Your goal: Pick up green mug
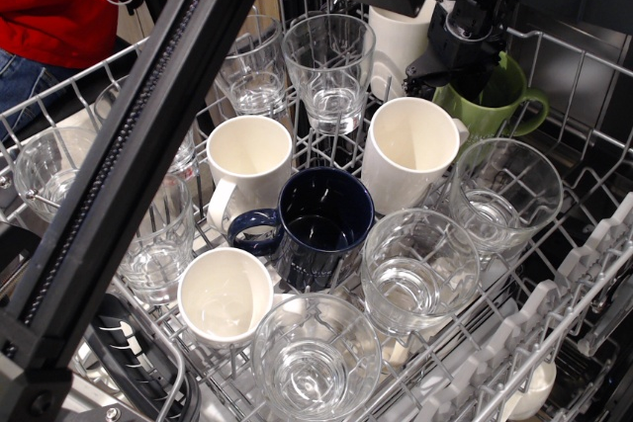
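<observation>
We see the green mug (492, 106) at the far right of the dishwasher rack (584, 195), just behind a tall white mug (410, 155) and a glass (504, 190). The gripper (465, 66) hangs at its far-left rim, apparently reaching into the mouth; whether its fingers are spread or pinching the wall we cannot tell. If the grip is shallow, the glossy wall may slip, or a lift may knock the neighbours. The arm (129, 175) hides the rack's left glasses.

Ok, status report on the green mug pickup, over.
Gripper down at the glossy olive-green ceramic mug, jaws hidden, grip unconfirmed. Mug seated in the wire dish rack. Tall white ceramic mug and clear drinking glass crowd it.
</observation>
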Tool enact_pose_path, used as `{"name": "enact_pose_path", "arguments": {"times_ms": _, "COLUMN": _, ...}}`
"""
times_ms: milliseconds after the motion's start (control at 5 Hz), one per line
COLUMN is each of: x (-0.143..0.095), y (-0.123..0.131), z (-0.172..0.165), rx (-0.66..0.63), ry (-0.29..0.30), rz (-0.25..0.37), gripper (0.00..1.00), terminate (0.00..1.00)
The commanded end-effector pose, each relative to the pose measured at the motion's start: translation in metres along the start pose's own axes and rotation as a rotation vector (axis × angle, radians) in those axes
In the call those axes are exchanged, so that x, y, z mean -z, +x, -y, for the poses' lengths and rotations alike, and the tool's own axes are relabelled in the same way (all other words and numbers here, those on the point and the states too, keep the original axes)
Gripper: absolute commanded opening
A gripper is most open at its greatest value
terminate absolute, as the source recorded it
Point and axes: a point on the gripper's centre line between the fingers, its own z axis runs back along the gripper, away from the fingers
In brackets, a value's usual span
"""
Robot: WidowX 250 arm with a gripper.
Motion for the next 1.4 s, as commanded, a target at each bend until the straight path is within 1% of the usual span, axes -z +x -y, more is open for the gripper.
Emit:
{"name": "enact_pose_path", "arguments": {"times_ms": 0, "x": -0.023, "y": 0.021, "z": 0.006, "rx": -0.019, "ry": -0.048, "rz": 0.037, "gripper": 0.00, "terminate": 0.00}}
{"name": "enact_pose_path", "arguments": {"times_ms": 200, "x": -0.022, "y": 0.024, "z": 0.004, "rx": -0.022, "ry": -0.036, "rz": 0.033, "gripper": 0.00, "terminate": 0.00}}
{"name": "enact_pose_path", "arguments": {"times_ms": 400, "x": -0.038, "y": 0.029, "z": 0.001, "rx": -0.020, "ry": -0.098, "rz": -0.009, "gripper": 0.00, "terminate": 0.00}}
{"name": "enact_pose_path", "arguments": {"times_ms": 600, "x": -0.048, "y": 0.036, "z": -0.003, "rx": 0.059, "ry": -0.161, "rz": -0.019, "gripper": 0.00, "terminate": 0.00}}
{"name": "enact_pose_path", "arguments": {"times_ms": 800, "x": -0.077, "y": 0.048, "z": -0.005, "rx": 0.065, "ry": -0.269, "rz": -0.072, "gripper": 0.00, "terminate": 0.00}}
{"name": "enact_pose_path", "arguments": {"times_ms": 1000, "x": -0.098, "y": 0.056, "z": -0.004, "rx": 0.003, "ry": -0.294, "rz": -0.100, "gripper": 0.00, "terminate": 0.00}}
{"name": "enact_pose_path", "arguments": {"times_ms": 1200, "x": -0.126, "y": 0.054, "z": -0.012, "rx": 0.015, "ry": -0.325, "rz": -0.185, "gripper": 0.00, "terminate": 0.00}}
